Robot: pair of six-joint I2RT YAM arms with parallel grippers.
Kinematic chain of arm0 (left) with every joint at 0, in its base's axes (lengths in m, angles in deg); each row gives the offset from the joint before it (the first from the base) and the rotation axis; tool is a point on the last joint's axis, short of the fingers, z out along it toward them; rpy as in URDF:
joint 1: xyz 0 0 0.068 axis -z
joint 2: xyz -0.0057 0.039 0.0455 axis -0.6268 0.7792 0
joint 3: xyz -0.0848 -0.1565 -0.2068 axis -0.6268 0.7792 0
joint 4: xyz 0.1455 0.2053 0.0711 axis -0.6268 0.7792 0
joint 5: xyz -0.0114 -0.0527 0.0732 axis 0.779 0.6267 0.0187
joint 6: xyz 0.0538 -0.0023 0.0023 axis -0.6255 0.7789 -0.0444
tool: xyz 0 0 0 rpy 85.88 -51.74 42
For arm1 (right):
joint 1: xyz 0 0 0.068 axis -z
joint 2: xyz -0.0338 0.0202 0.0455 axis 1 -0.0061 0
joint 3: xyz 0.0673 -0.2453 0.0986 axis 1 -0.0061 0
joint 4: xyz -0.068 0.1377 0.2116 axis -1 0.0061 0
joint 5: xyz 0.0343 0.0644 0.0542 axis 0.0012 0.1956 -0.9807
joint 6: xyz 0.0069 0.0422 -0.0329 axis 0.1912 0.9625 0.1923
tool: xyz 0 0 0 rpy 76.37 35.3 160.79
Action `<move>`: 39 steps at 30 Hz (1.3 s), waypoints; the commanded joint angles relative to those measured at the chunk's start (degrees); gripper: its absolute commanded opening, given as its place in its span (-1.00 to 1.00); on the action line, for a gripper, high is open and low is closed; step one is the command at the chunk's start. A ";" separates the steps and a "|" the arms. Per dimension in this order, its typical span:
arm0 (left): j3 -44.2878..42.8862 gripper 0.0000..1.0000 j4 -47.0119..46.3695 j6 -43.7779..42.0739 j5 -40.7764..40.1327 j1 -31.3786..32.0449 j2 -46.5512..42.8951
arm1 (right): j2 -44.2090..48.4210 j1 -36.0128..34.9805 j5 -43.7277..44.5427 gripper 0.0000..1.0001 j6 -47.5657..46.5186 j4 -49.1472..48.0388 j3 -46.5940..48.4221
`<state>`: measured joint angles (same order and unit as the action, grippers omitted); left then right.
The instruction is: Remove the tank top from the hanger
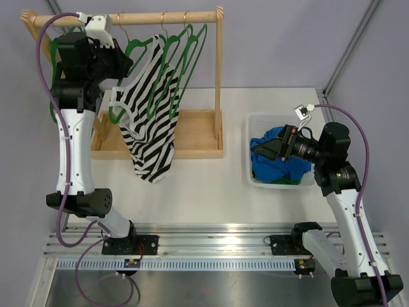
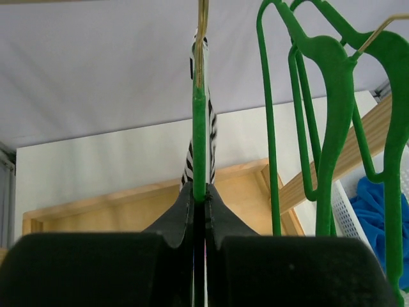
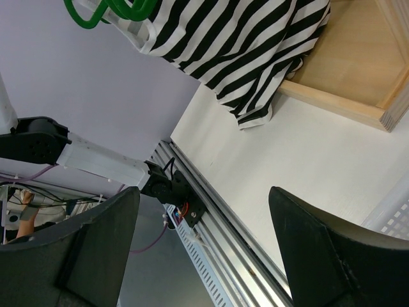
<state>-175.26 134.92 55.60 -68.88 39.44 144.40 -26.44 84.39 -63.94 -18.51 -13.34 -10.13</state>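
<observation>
Tank top [image 1: 150, 121]: soft zebra-striped knit, hangs limp from green hanger [image 2: 199, 147] on wooden rail [image 1: 128, 19]. Hem droops past front edge of rack's tray base [image 1: 198, 131] toward worktop [image 1: 211, 185].
Left claw [image 2: 199, 203]: pressed tight on thin matte hanger arm some way below brass hook, likely steadying it so fabric can slide off.
Right claw [image 3: 203, 211]: spread wide, empty, over white slotted bin [image 1: 265, 117] of crumpled blue cloth [image 1: 291, 169], well apart from garment.
Spare green hangers [image 1: 192, 45] crowd alongside.
</observation>
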 commanded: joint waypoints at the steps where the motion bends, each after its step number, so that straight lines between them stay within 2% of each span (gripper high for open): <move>1: 0.53 -1.00 -8.04 2.43 -8.09 0.87 -6.52 | 1.01 -0.46 -0.71 0.78 0.01 -1.87 0.98; 9: 1.06 -1.00 -8.67 3.40 -11.09 2.72 -11.45 | 1.45 -0.37 -0.53 0.78 -0.16 -1.17 2.21; 13: -1.40 -1.00 -4.72 2.96 -10.92 2.72 -11.98 | 1.45 -0.46 -0.18 0.78 -0.51 -0.55 2.83; 16: 0.17 -1.00 0.02 2.78 -10.92 2.72 -14.42 | 1.45 -0.37 0.43 0.78 -1.04 0.06 3.44; 18: 5.26 -1.00 0.91 2.70 -10.75 2.72 -17.06 | 1.36 -0.46 0.78 0.81 -1.39 0.50 3.88; 22: 18.96 -1.00 -0.13 3.57 -10.57 2.72 -25.93 | 0.83 -0.37 1.14 0.99 -2.10 1.30 4.68; 24: 26.58 -1.00 -0.40 5.24 -10.74 2.72 -31.12 | 0.31 -0.46 1.05 0.99 -2.01 1.12 4.59; 27: 36.71 -1.00 -0.40 7.79 -10.13 2.72 -37.63 | -0.40 -0.46 1.05 0.99 -0.08 -0.90 3.27; 30: 44.89 -1.00 -1.45 9.37 -7.15 2.80 -43.85 | -1.01 -0.63 -2.37 0.99 5.27 -8.96 -1.02; 32: 51.83 -1.00 -2.07 11.13 -2.94 2.80 -46.33 | -1.71 -0.98 -2.99 0.99 9.58 -16.44 -4.81; 33: 56.90 -1.00 -2.59 11.83 1.78 2.80 -48.69 | -2.15 -2.03 -2.65 0.99 10.29 -20.20 -6.21; 36: 64.49 -1.00 -6.46 15.26 12.41 3.24 -52.48 | -4.17 -4.49 -0.02 0.99 10.82 -22.78 -7.19; 39: 72.06 -1.00 -9.54 17.37 19.02 3.59 -57.32 | -6.28 -9.41 4.36 0.99 9.42 -23.66 -7.89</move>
<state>-107.17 133.06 68.84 -63.18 42.58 90.52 -31.97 78.56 -62.91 -9.98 -29.69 -18.15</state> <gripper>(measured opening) 0.035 0.993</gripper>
